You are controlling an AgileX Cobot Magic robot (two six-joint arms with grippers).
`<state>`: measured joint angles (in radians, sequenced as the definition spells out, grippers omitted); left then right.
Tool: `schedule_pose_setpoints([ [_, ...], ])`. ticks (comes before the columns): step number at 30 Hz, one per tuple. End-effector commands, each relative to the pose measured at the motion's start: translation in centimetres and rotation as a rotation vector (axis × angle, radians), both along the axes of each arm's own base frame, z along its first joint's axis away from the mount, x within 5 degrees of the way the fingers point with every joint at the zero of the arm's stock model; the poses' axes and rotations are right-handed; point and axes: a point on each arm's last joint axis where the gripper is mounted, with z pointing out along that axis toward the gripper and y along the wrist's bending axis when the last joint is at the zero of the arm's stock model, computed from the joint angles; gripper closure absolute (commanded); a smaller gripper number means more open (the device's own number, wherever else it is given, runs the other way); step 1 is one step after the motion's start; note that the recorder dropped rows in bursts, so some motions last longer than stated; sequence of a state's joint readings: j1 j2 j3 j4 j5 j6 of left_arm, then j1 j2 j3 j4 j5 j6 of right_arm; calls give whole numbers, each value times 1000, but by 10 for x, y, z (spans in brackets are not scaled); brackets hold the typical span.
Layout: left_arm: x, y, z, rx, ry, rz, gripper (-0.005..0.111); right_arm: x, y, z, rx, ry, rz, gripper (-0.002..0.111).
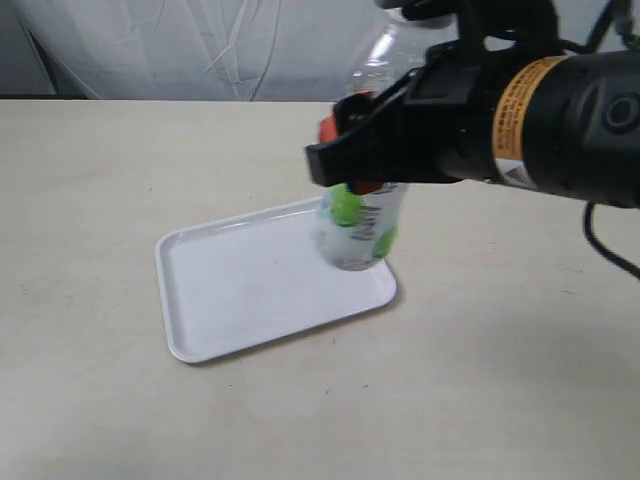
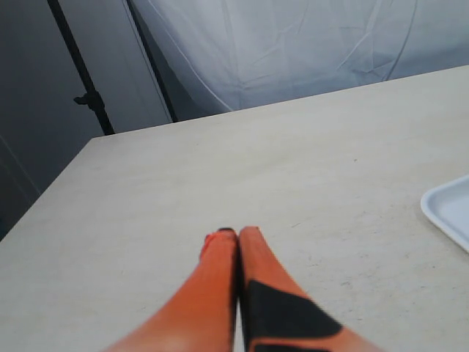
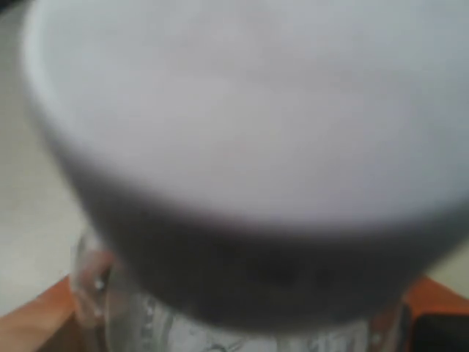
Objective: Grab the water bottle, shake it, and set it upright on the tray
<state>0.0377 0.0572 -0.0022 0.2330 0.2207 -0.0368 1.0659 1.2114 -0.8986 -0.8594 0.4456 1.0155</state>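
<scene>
The water bottle [image 1: 362, 232] is upright and blurred, and my right gripper [image 1: 352, 160] is shut around its middle. Its base is at the right corner of the white tray [image 1: 250, 290]; I cannot tell whether it touches the tray. In the right wrist view the bottle's white cap [image 3: 242, 110] fills most of the picture, with an orange finger [image 3: 37, 319] on either side of the clear body below it. My left gripper [image 2: 239, 233] is shut with nothing in it, well above bare table. A corner of the tray [image 2: 451, 213] shows at the edge of that view.
The beige table [image 1: 100, 180] spreads around the tray. A white sheet [image 1: 200, 50] hangs behind the table's far edge. A dark stand pole [image 2: 84, 81] is beyond the table in the left wrist view.
</scene>
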Motion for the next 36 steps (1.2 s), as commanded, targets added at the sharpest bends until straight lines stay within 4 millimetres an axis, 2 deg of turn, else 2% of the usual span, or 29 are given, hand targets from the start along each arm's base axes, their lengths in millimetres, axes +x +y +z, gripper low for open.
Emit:
schedule_pose_setpoints([
  [1,0,0,1,-11,-16,-1,107,-10,26,11,177,-44,238,109],
  [4,0,0,1,-11,-16,-1,107,-7,25,7,110,-72,223,109],
  [8,0,0,1,-11,-16,-1,107,7,2,-4,-149,-102,12,109],
  [11,0,0,1,-11,-16,-1,107,13,-9,-8,-176,-56,-147,109],
  [13,0,0,1,-11,-16,-1,107,10,-5,-9,-117,-9,-131,109],
  [17,0,0,1,-11,-16,-1,107,-3,21,-4,99,54,102,109],
  [20,0,0,1,-11,-16,-1,107,-9,33,1,166,12,233,109],
  [24,0,0,1,-11,-16,-1,107,-5,27,-6,54,-5,180,109],
  [29,0,0,1,-11,-16,-1,107,7,4,-17,-191,-20,-16,109],
  [32,0,0,1,-11,-16,-1,107,9,0,-17,-201,-10,-65,109],
  [36,0,0,1,-11,-16,-1,107,6,10,-14,-65,25,-25,109],
])
